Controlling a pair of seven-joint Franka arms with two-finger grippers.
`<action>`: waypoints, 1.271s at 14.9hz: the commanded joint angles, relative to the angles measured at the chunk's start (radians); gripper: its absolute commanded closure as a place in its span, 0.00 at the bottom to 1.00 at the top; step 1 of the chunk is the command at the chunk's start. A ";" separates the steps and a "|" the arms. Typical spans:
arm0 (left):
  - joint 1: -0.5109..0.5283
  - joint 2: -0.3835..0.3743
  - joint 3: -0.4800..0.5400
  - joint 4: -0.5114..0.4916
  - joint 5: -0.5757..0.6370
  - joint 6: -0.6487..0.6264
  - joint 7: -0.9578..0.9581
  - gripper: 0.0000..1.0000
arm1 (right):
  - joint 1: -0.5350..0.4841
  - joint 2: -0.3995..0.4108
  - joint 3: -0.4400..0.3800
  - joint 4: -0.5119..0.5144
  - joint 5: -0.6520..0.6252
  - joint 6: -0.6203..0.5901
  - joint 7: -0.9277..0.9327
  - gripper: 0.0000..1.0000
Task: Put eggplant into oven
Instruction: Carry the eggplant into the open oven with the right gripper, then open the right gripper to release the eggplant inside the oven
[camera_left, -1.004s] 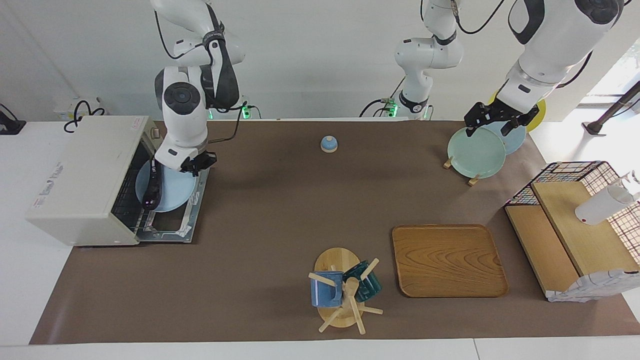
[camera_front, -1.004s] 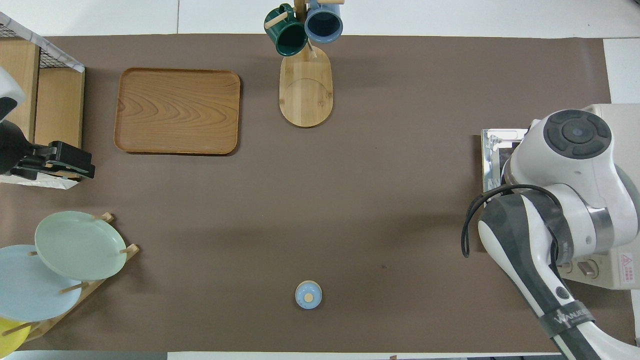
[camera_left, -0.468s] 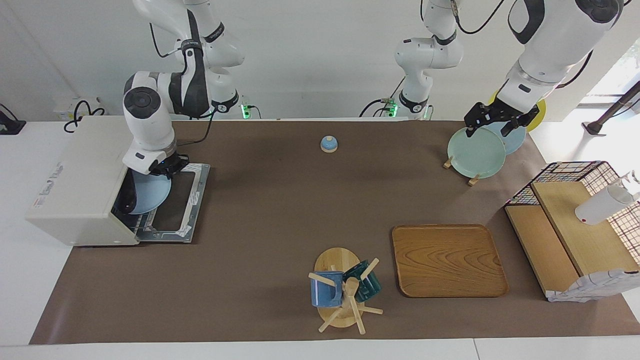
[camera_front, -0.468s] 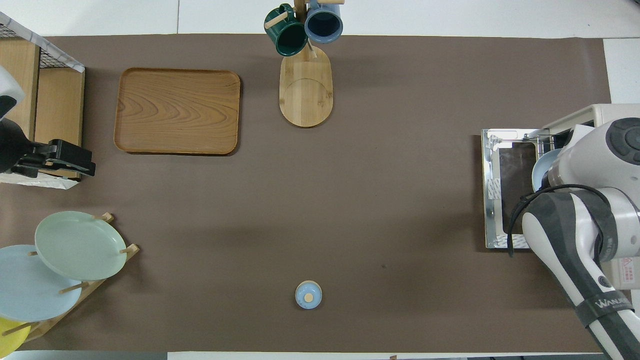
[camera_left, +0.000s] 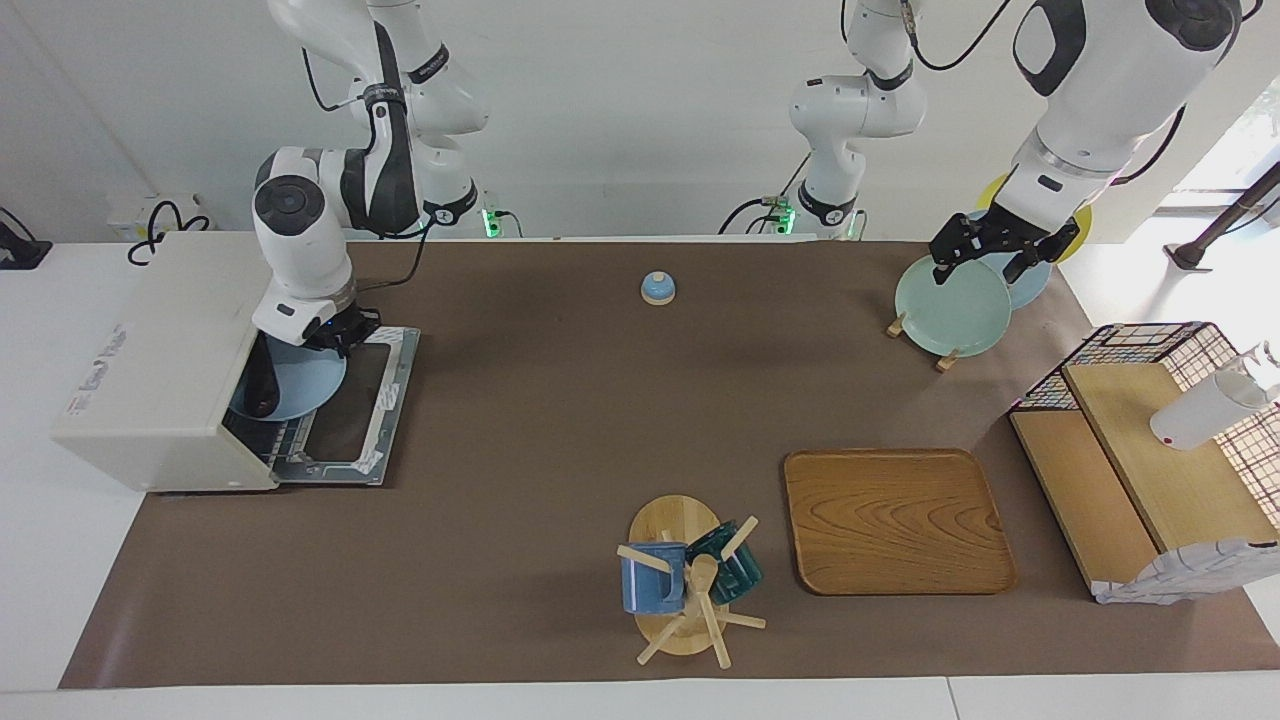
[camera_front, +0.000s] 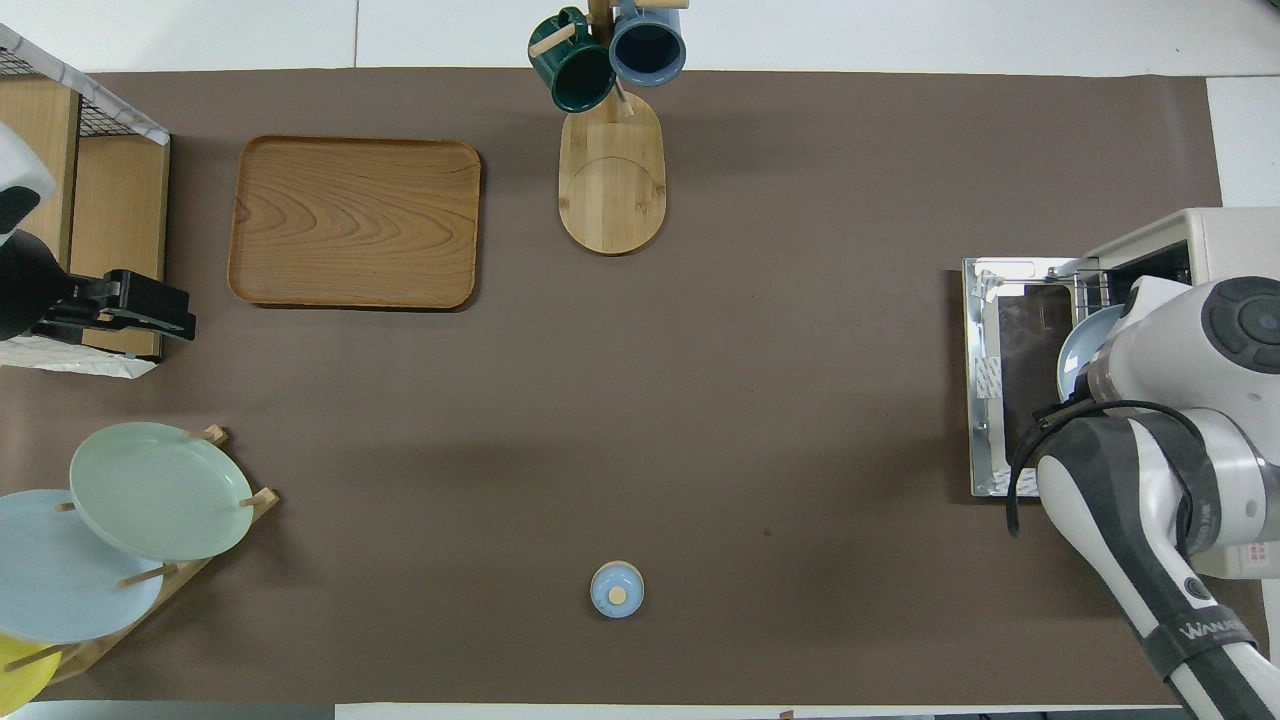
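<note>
Here the right gripper (camera_left: 335, 338), apparently clamping a plate (camera_left: 300, 385), has the eggplant (camera_left: 262, 378) beside it.

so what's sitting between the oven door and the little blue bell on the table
Nothing. In the facing view the brown mat is bare from the open oven door to the blue bell; the overhead view shows the same empty stretch.

The oven (camera_left: 170, 365) stands at the right arm's end of the worktop (camera_left: 540, 400), its door (camera_left: 355, 410) dropped open; a plate (camera_left: 300, 380) carrying the eggplant (camera_left: 262, 385) sits in its mouth. The tray (camera_left: 897, 520) lies beside the mug stand (camera_left: 680, 580), both farther from the robots than the plate rack (camera_left: 950, 300) at the left arm's end.
</note>
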 joint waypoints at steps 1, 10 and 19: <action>0.025 -0.039 -0.009 -0.040 -0.010 0.018 0.012 0.00 | -0.016 -0.021 0.013 -0.032 -0.008 0.015 0.004 0.65; 0.025 -0.039 -0.005 -0.039 -0.008 0.020 0.004 0.00 | 0.112 0.022 0.021 0.087 0.085 -0.014 0.093 1.00; 0.025 -0.039 -0.005 -0.039 -0.008 0.020 0.006 0.00 | 0.179 0.166 0.019 0.057 0.085 0.153 0.282 1.00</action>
